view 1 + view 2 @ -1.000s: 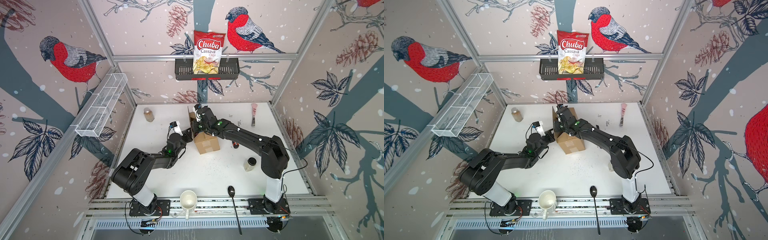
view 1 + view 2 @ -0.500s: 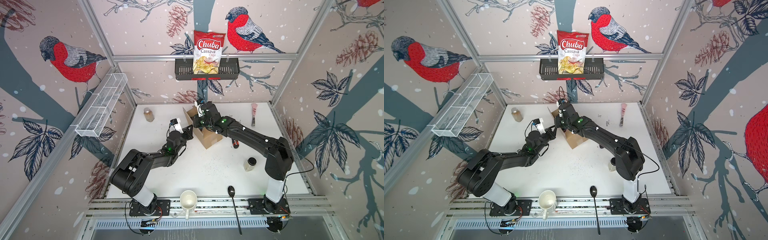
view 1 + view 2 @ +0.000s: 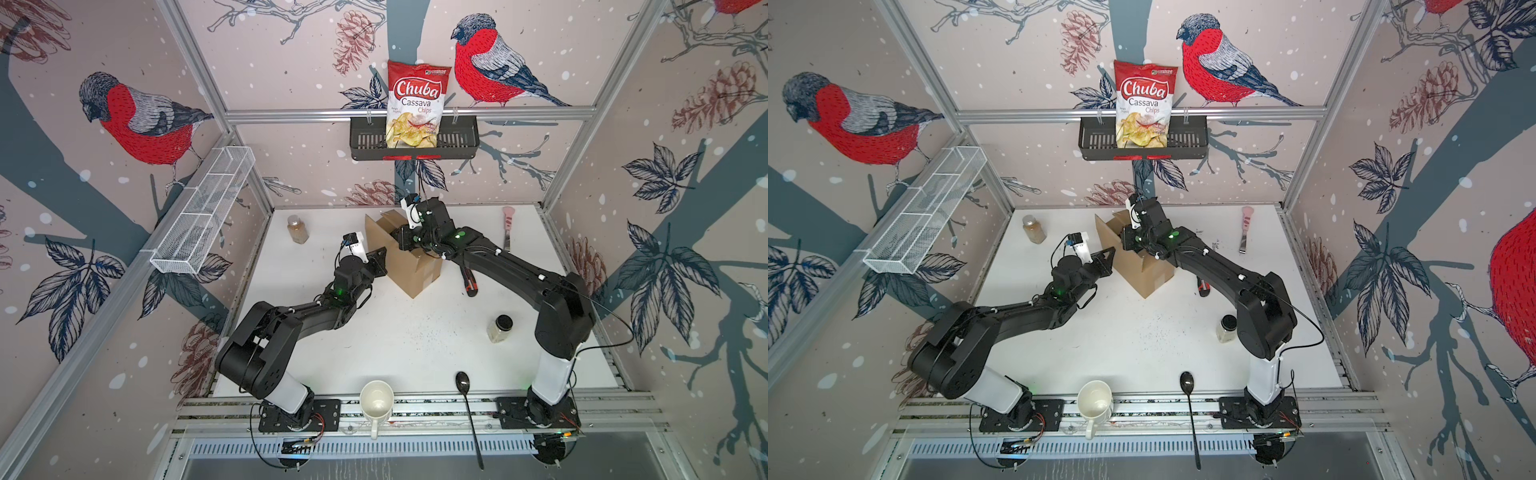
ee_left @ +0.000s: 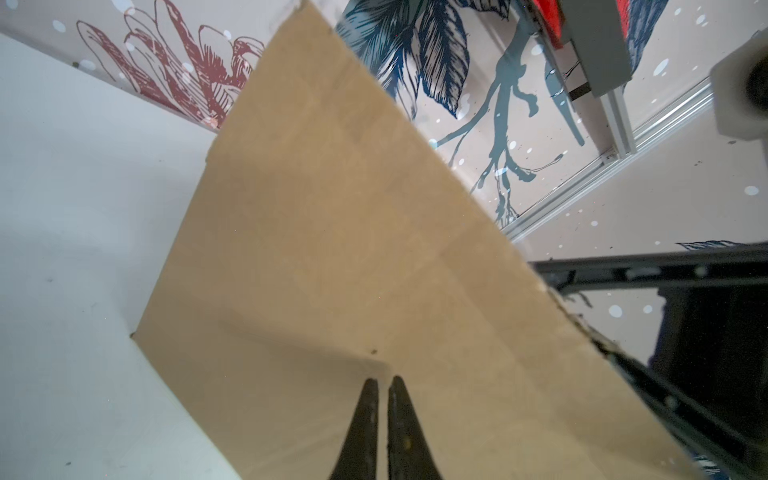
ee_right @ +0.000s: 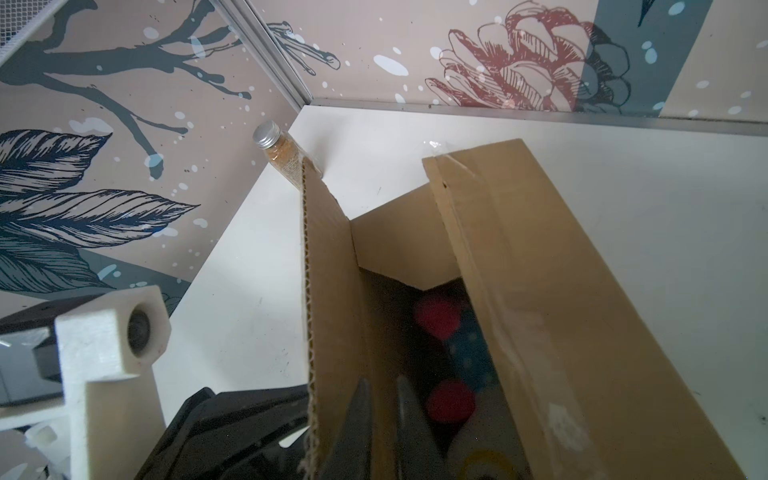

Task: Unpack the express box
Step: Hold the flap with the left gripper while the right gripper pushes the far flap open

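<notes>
Currently: the white table (image 3: 415, 332) fills the cell floor. A long white wire rack (image 3: 199, 216) hangs on the left wall. A black slotted basket (image 3: 457, 141) hangs on the back wall, with a chips bag (image 3: 417, 104) standing in it.

The express box (image 3: 415, 270) is on the table toward the back, about mid-width. It is turned corner-first toward the front rail, with its top flaps open and raised (clear tape shows on one flap in the right wrist view). I cannot tell whether its base lies flat on the table.

Left gripper (image 4: 384, 380): fingers pressed together with nothing between them, tips against the box's outer side wall. In both top views it meets the box's left face.

Right gripper (image 5: 382, 382): it reaches into the open top from the back right. Its fingers are almost together, leaving only a slim gap with nothing visible in it. They sit just beside the corrugated edge of a raised flap.

A cream mug (image 3: 376, 401) sits at the front edge between the arm bases. A black spoon (image 3: 467, 411) lies to its right.

A brown-filled jar (image 3: 298, 228) stands back left of the box. A black-lidded jar (image 3: 500, 328) stands front right, near the right arm.

Box contents (image 5: 440, 316): red and blue shapes, too blurred to identify.
</notes>
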Robot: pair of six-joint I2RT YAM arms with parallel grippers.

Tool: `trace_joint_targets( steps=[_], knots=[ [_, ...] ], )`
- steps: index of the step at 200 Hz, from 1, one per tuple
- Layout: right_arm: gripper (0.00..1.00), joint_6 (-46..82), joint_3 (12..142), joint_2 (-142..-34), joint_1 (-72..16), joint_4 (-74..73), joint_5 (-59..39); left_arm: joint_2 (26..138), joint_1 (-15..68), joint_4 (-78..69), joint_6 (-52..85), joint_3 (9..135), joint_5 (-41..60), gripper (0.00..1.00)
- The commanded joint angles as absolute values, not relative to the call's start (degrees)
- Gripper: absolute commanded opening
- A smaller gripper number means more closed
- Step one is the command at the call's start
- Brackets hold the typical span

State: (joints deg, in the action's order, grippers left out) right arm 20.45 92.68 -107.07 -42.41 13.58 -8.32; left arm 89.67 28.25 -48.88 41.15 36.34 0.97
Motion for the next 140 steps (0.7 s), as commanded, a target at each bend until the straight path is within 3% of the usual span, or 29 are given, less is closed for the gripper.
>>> trace_joint_targets(
  steps=[1, 140],
  knots=[
    [0.06, 17.4, 93.52, -107.95, -42.05, 12.13, -12.07, 91.11, 28.04, -52.64, 41.12, 35.95, 1.0, 0.1],
    [0.05, 14.74, 90.08, -108.89, -42.2, 6.85, -15.55, 96.43, 28.03, -61.73, 44.9, 35.51, 2.37, 0.09]
  ],
)
